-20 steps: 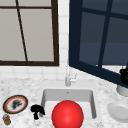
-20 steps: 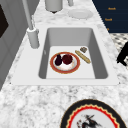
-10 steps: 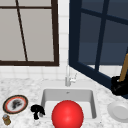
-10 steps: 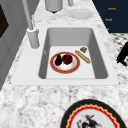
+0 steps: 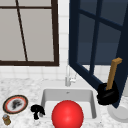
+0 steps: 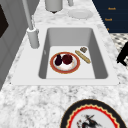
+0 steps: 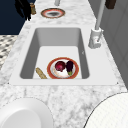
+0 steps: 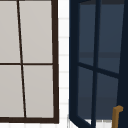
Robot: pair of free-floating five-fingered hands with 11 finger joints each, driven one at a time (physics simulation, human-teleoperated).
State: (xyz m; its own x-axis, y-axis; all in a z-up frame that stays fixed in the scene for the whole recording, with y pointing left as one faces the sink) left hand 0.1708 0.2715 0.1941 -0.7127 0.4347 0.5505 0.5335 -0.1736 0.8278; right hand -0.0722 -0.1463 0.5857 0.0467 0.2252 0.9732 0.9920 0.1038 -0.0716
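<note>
The window handle (image 5: 113, 72) is a slim brown wooden bar with a short bent tip at its top, standing nearly upright and leaning a little to the right against the dark blue frame of the open window sash (image 5: 95, 47); its bent tip also shows at the lower right of the upper view (image 8: 116, 112). Its lower end disappears into the right hand (image 5: 107, 93), which sits directly below it, above the right end of the counter (image 5: 25, 85) and just over a plain white plate (image 5: 120, 112). That hand's fingers are curled round the foot of the handle, gripping it. The left hand (image 5: 37, 110) hangs at the sink's left rim, close to a patterned plate (image 5: 15, 104) and a small brown jar (image 5: 6, 119); whether its fingers are straight or bent cannot be told. In the sink (image 6: 100, 60) lie a red-rimmed plate (image 6: 65, 62) carrying two dark fruits and, beside it, a tan stick-shaped thing (image 6: 82, 56). A red ball (image 5: 67, 115) fills the front of the sink in the front view, and the faucet (image 5: 68, 76) rises behind it.
</note>
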